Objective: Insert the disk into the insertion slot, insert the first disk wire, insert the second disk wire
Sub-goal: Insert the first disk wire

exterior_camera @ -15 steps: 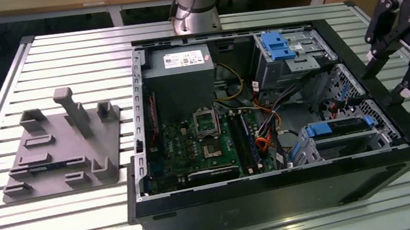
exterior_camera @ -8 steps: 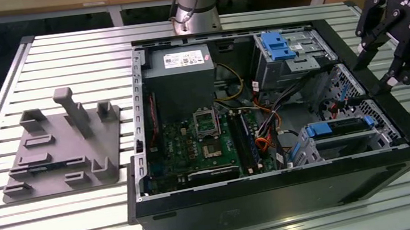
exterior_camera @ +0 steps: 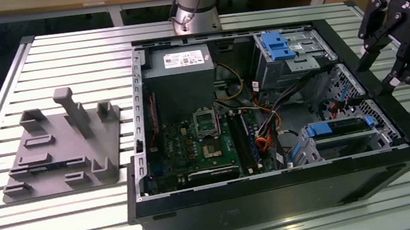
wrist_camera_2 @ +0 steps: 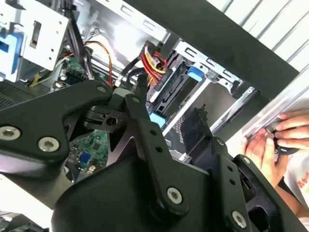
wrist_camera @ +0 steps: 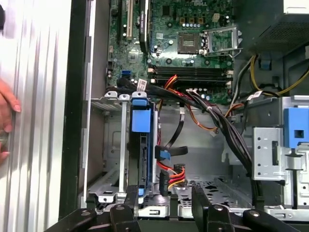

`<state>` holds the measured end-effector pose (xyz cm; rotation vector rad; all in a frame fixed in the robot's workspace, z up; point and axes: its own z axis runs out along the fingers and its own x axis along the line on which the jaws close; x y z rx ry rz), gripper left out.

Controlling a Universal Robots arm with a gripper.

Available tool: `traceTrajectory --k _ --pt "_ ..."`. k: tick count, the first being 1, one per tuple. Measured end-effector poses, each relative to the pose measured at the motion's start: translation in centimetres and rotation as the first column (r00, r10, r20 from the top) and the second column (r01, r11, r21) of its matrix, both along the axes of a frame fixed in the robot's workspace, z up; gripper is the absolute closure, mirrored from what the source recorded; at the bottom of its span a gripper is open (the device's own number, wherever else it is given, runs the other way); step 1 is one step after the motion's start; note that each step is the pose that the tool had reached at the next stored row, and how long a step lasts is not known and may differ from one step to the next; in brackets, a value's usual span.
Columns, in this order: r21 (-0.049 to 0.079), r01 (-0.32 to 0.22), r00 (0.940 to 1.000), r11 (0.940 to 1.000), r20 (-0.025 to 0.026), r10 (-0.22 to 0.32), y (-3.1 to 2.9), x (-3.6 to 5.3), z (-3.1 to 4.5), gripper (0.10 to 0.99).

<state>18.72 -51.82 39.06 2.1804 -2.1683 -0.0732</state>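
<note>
One open computer case (exterior_camera: 275,199) lay on the slatted table (exterior_camera: 69,60). In the exterior view, one grey fixture plate (exterior_camera: 57,165) sat beside the case. Inside the case, one disk (wrist_camera: 143,145) stood seated in the insertion slot (wrist_camera: 108,145) against the case's wall. The first wrist view caught a person's hand (wrist_camera: 6,116) outside that wall. One gripper (exterior_camera: 374,80) hung above the case's rim, jaws spread wide, holding nothing.

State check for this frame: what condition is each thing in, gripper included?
gripper: open, holding nothing, over the case near the slot.
disk: seated in the insertion slot.
insertion slot: occupied by the disk.
computer case: side open, interior exposed.
wires: lying beside the disk; plugged or not, cannot tell.
hand: holding a small black object beside the case.
</note>
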Motion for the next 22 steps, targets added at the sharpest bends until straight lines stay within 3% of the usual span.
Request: traceTrajectory --k 3,8,15,19,22 --pt "-0.021 0.006 1.0000 0.9998 -0.0001 -0.006 -0.01 0.00 -0.21 0.529" --pt "-0.035 0.045 0.9990 0.9984 0.0003 -0.045 0.05 0.00 -0.73 0.529" --pt "-0.065 0.049 0.9988 0.9967 0.0014 -0.049 1.44 0.00 -1.70 0.529" --pt "-0.079 0.049 0.9988 0.9957 0.0015 -0.049 1.69 0.00 -2.10 0.529" --pt "-0.086 0.049 0.9988 0.9951 0.0016 -0.049 1.92 0.00 -2.43 0.608"
